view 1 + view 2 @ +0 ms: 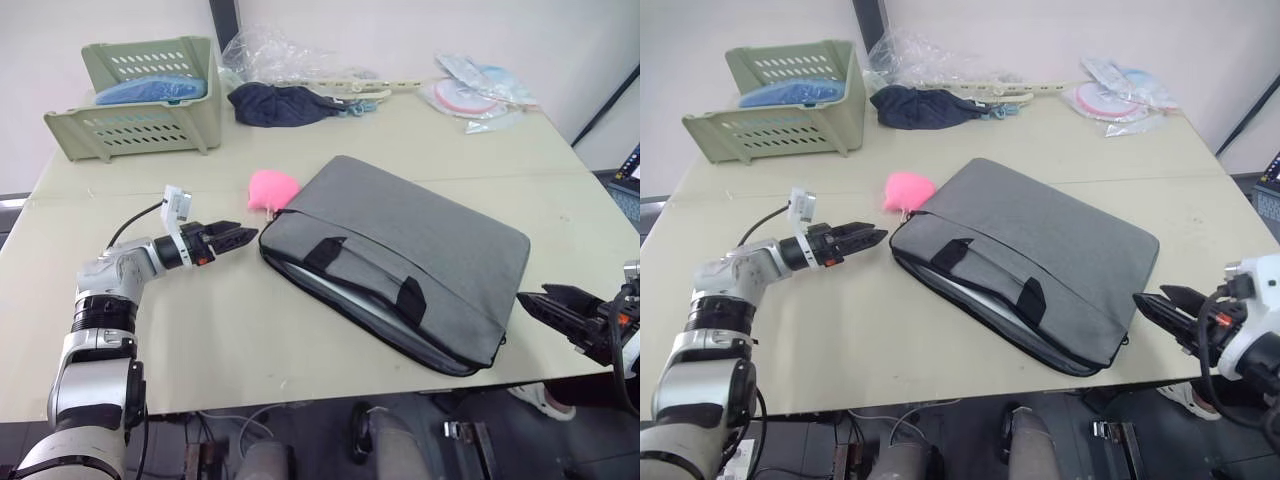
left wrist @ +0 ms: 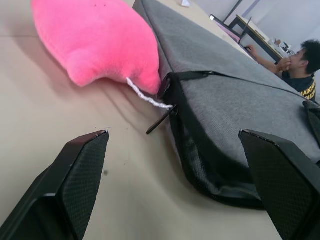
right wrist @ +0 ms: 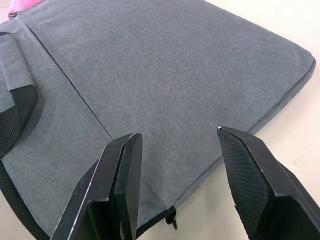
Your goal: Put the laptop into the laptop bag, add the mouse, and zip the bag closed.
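Table (image 1: 300,330): a wide beige surface carrying everything else.
Laptop bag (image 1: 420,240): a flat grey sleeve lying diagonally at the table's middle; its long near edge gapes open, with a pale sliver showing inside that I cannot identify for sure.
Basket (image 1: 140,95): pale green, well beyond the bag's left corner, with something blue inside.
Dark blue cloth (image 1: 280,103): bundled beyond the bag, beside the basket.
Pink charm (image 1: 272,189): fluffy, touching the bag's left corner, tied by a white cord.
Left gripper (image 1: 240,238): just beside the bag's left corner, fingers spread apart, nothing held.
Right gripper (image 1: 1155,305): at the bag's right corner, fingers likewise parted and empty.
Zip pull (image 2: 160,121): small, black, at the bag's left corner near the charm.
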`<control>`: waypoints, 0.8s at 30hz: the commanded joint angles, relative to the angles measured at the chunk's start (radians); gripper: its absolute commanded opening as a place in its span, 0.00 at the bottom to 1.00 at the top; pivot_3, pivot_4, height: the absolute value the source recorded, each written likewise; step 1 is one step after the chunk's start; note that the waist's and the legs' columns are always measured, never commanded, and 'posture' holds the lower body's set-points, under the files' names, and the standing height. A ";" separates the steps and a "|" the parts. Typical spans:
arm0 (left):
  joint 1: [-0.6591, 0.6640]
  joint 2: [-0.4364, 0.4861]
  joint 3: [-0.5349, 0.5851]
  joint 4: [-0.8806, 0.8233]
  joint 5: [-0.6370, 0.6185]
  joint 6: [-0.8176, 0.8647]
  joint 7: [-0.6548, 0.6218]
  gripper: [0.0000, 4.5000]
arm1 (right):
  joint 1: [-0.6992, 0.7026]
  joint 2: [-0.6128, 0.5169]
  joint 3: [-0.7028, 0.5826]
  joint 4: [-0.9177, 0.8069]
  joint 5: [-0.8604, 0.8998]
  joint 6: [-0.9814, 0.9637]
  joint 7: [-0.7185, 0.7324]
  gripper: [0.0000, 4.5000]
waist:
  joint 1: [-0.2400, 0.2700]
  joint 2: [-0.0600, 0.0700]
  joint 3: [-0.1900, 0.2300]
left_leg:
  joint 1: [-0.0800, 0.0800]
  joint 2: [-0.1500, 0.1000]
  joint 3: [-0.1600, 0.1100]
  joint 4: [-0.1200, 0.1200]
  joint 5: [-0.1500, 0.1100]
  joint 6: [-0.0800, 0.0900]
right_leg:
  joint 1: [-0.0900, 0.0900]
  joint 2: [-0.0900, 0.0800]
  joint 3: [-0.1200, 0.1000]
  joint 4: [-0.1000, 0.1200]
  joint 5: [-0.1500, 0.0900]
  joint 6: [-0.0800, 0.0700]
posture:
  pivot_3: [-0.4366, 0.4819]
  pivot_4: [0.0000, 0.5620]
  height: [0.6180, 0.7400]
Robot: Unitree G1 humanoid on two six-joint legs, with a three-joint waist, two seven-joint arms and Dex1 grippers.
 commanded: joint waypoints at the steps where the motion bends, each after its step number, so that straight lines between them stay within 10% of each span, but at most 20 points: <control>1: -0.014 -0.012 -0.009 0.025 0.029 -0.030 -0.029 1.00 | 0.029 0.032 -0.028 -0.043 0.045 -0.002 -0.059 0.60 | 0.001 0.000 0.000 | 0.000 0.000 0.000 0.000 0.000 0.000 | 0.000 0.000 0.000 0.000 0.000 0.000 | 0.48 0.27 1.00; 24: 0.003 -0.114 -0.014 0.006 0.052 -0.028 -0.008 1.00 | 0.235 0.191 0.083 -0.014 0.186 -0.134 -0.246 0.60 | 0.024 0.000 -0.005 | 0.003 -0.001 -0.002 0.000 -0.001 0.002 | 0.005 0.000 0.000 -0.003 0.000 0.000 | 0.48 0.27 1.00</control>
